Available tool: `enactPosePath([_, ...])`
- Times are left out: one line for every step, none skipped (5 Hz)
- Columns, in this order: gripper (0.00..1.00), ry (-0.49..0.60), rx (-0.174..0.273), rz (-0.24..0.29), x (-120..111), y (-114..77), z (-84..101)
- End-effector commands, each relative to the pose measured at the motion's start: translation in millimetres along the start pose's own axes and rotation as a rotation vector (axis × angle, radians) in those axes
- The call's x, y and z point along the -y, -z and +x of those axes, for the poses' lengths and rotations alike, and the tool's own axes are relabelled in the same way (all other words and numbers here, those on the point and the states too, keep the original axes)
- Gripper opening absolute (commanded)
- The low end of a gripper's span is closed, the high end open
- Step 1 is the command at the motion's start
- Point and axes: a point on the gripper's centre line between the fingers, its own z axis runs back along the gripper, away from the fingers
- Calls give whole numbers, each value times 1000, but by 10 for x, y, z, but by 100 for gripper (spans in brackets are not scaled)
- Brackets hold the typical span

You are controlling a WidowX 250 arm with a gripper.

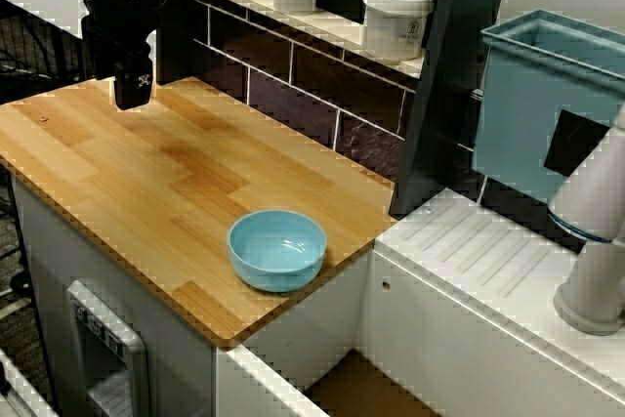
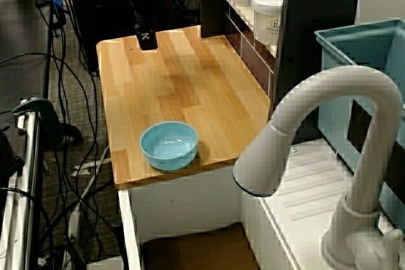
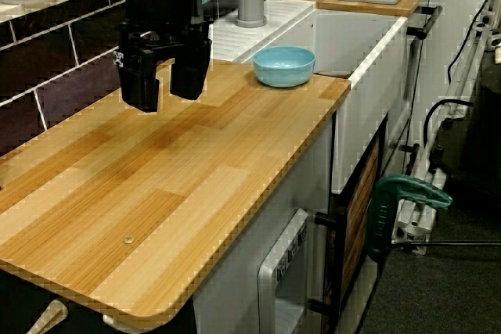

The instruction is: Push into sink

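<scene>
Jars (image 1: 397, 17) carry small logos with writing too small to read.

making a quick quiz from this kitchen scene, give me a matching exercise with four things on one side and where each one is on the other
Things:
1. blue bowl
2. gripper
3. white jars
4. faucet

Places:
A. on the shelf above the dark tiles
B. over the far end of the wooden counter, away from the sink
C. on the counter near the edge beside the sink
D. rising behind the sink, on the white unit

Pairs: 1-C, 2-B, 3-A, 4-D
</scene>
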Motion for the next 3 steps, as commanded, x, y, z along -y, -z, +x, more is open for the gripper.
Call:
enactPosePath([100,0,0,0,0,0,0])
enactPosePath([100,17,3,-8,175,-37,-26])
enactPosePath([100,66,14,-63,403,-77,-91])
